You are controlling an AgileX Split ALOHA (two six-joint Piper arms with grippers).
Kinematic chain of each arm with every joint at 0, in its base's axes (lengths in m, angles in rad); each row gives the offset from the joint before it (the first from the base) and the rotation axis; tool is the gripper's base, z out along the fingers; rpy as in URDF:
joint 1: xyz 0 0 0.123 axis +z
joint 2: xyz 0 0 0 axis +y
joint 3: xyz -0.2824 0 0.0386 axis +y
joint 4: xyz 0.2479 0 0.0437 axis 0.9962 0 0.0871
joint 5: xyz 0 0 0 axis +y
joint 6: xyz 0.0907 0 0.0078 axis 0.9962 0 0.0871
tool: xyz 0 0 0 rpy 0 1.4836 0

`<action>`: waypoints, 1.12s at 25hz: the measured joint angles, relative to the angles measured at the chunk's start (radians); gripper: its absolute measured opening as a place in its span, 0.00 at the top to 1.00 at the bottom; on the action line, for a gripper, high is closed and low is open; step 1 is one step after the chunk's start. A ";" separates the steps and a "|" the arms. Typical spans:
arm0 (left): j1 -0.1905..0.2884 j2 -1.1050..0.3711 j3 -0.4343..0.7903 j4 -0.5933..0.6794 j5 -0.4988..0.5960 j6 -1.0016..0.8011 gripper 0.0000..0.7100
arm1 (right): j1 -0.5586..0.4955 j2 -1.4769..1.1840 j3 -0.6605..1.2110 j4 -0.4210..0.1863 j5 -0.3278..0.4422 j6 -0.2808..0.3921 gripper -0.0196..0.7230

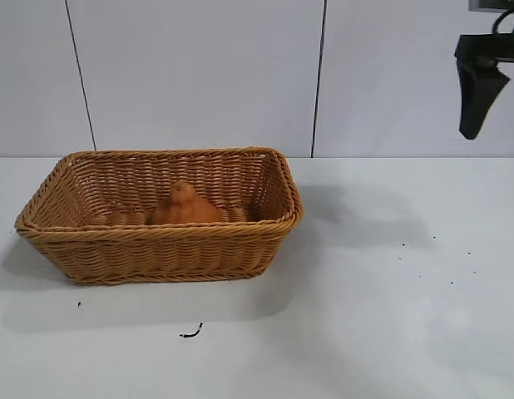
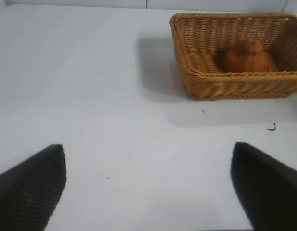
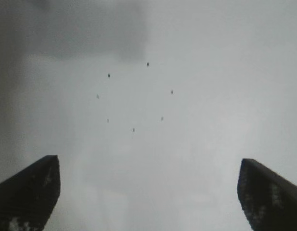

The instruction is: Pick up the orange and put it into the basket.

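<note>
The dull-orange lumpy orange (image 1: 184,205) lies inside the tan wicker basket (image 1: 161,249) at the left of the table. Both also show in the left wrist view, the orange (image 2: 245,56) in the basket (image 2: 235,86). My right gripper (image 1: 477,91) hangs high at the upper right, far from the basket; in its wrist view it (image 3: 148,168) is open and empty above bare table. My left gripper (image 2: 148,163) is open and empty, well away from the basket, and out of the exterior view.
The white table (image 1: 382,316) carries small dark specks at the right (image 1: 432,258) and a dark scrap (image 1: 190,333) in front of the basket. A panelled white wall stands behind.
</note>
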 joint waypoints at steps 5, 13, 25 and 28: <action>0.000 0.000 0.000 0.000 0.000 0.000 0.06 | 0.001 -0.245 0.263 0.001 0.001 0.000 0.04; 0.000 0.000 0.000 0.000 0.000 0.000 0.06 | 0.001 -0.614 0.561 0.036 -0.001 -0.012 0.04; 0.000 0.000 0.000 0.000 0.000 0.000 0.06 | 0.001 -1.332 0.900 0.043 -0.188 -0.072 0.04; 0.000 0.000 0.000 0.000 0.000 0.000 0.06 | 0.001 -1.434 0.902 0.043 -0.190 -0.071 0.04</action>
